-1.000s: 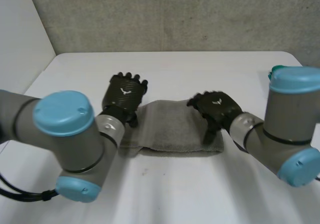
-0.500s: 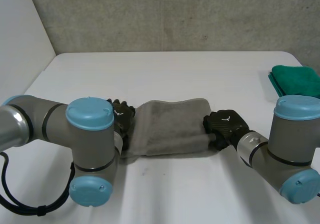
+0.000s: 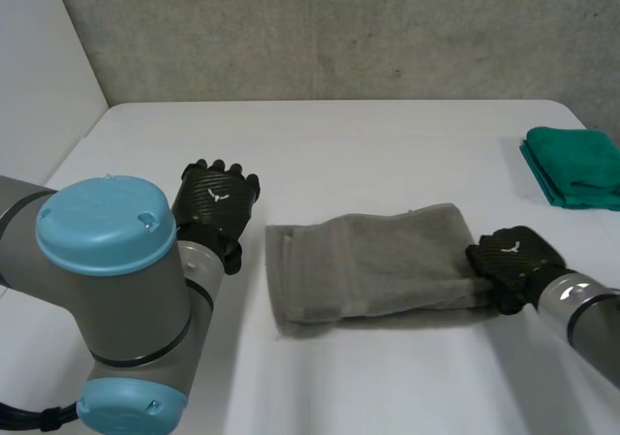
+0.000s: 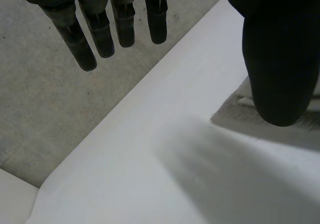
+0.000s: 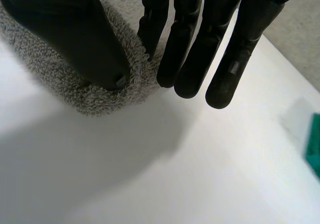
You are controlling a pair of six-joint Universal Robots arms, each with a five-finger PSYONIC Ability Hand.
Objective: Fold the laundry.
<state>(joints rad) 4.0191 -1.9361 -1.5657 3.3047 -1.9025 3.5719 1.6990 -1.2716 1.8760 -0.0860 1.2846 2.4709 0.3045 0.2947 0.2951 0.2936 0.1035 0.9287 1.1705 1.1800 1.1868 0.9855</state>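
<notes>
Towel [image 3: 373, 265] edge pinched by fingers of right hand [image 3: 511, 259]; left hand [image 3: 218, 201] fingers released, apart.

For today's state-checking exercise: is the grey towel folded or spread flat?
Folded: the grey towel lies as a narrow band with doubled edges showing at one end; the right hand pinches the other end.
</notes>
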